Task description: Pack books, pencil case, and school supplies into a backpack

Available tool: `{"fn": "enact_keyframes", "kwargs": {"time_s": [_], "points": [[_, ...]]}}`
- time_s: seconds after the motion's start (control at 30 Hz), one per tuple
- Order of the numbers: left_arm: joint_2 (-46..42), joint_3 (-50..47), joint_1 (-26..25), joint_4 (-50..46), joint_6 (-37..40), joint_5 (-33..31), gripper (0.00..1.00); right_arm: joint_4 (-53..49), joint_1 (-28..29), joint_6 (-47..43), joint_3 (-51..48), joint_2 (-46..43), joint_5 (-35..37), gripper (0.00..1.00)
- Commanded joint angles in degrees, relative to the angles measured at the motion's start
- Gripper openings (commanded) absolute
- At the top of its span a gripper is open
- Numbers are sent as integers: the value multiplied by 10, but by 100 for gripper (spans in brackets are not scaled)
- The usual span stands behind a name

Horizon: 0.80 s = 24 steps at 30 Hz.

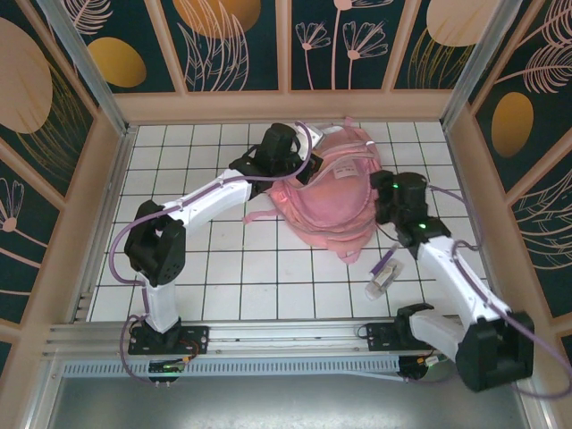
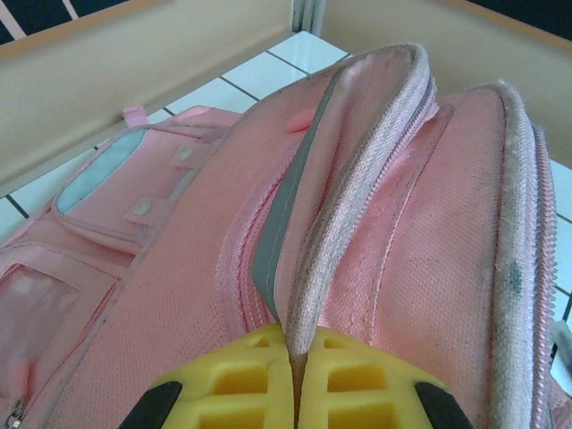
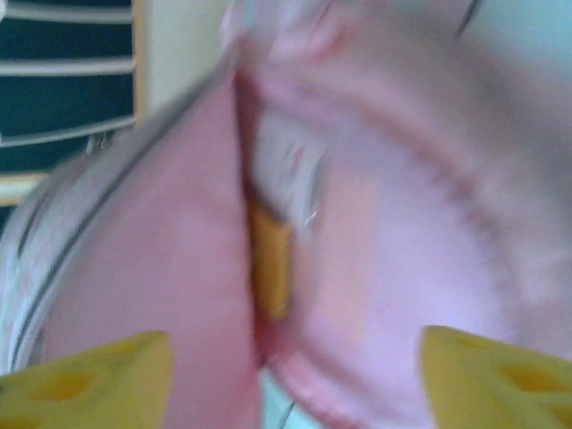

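Left arm [image 1: 201,201]: in the top view it runs from the lower left up to the left side of the backpack [image 1: 332,201], near the upper centre
Left gripper [image 2: 295,386]: you have its 2 yellow fingertips pressed together at the bottom centre of the left wrist view, pinching the raised zipper edge of the backpack between them
Backpack: pink and soft, it lies on the white gridded table [image 1: 232,268] in the upper middle of the top view, a little right of centre; the left wrist view shows a silver strip [image 2: 284,210] along the lifted edge and a clear pocket [image 2: 98,174] at the left
Book [image 3: 271,264]: a narrow yellow-orange strip sits down inside the backpack's opening, centre of the right wrist view; the view is too blurred for you to read its cover
Right gripper [image 3: 293,380]: its 2 yellow fingers sit in the lower left and lower right corners of the right wrist view, spread wide and holding nothing, with the backpack's mouth ahead of them
Purple pen [image 1: 387,260]: on the table just below the backpack's right edge, right of centre in the top view
Tube [image 1: 379,285]: whitish, at the pen's lower end; you cannot tell whether they touch
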Motion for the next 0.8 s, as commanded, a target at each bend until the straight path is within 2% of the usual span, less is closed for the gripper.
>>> {"fn": "enact_keyframes", "kwargs": {"time_s": [0.0,0.07,0.1,0.3,0.43,0.6,0.7,0.73,0.77], "points": [[-14,-1,7,35,31,14,0,-235,-67,-117,-15,-50,66,98],[-9,-4,7,34,35,12,0,-322,-64,-91,-5,-50,134,99],[-8,-5,7,34,34,10,0,-351,-69,-88,-3,-44,146,99],[-8,1,10,31,31,14,0,-385,-99,-147,-38,-4,48,99],[-9,11,13,14,39,9,0,-366,-91,-150,-97,26,-52,90],[-22,4,17,18,42,4,0,-362,-53,-146,-100,65,-46,89],[-24,-6,18,20,72,39,0,-371,-46,-156,-51,71,-11,89],[-22,-8,18,12,93,71,6,-373,-46,-162,-29,74,10,90],[-20,-9,19,5,108,103,24,-375,-47,-169,-7,78,28,91]]}}
